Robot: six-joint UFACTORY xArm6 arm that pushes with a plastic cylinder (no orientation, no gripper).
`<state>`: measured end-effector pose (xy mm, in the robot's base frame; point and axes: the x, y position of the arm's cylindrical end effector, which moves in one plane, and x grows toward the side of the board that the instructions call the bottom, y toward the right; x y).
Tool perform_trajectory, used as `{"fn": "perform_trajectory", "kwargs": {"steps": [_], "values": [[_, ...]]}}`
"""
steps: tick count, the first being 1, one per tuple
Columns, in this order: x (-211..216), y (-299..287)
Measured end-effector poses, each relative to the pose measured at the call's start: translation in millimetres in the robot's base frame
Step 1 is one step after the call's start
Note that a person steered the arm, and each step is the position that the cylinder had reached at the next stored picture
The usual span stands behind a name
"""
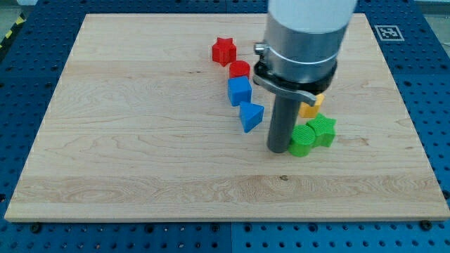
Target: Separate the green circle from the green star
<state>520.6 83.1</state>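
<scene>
Nearest the view's bottom runs the front edge of our pale wooden board [140, 204], with a broad bare stretch of wood between that edge and the blocks. Our tip [278, 150], the lower end of the straight dark rod, carries no claw, so nothing can be said to open or close; it stands on the board just at the view's left of the small green plastic circle block [301, 140], so close that we cannot tell whether they touch.

Directly against the circle's right, and slightly toward the view's top, sits the green plastic star block [324, 130]; the two greens touch. Both are ribbed on top and of one bright green. Bare wood lies to their right as far as the board's right edge.

Behind them a yellow block [311, 107] peeks from under the arm's grey housing, its shape hidden. Left of our tip lie a blue triangular block [251, 115], a blue cube [239, 91], a red round block [239, 69] and a red star [223, 50], in a line rising toward the view's top. Wide bare wood fills the view's left.
</scene>
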Motion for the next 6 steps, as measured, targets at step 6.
{"fn": "perform_trajectory", "kwargs": {"steps": [6], "values": [[-43, 24]]}}
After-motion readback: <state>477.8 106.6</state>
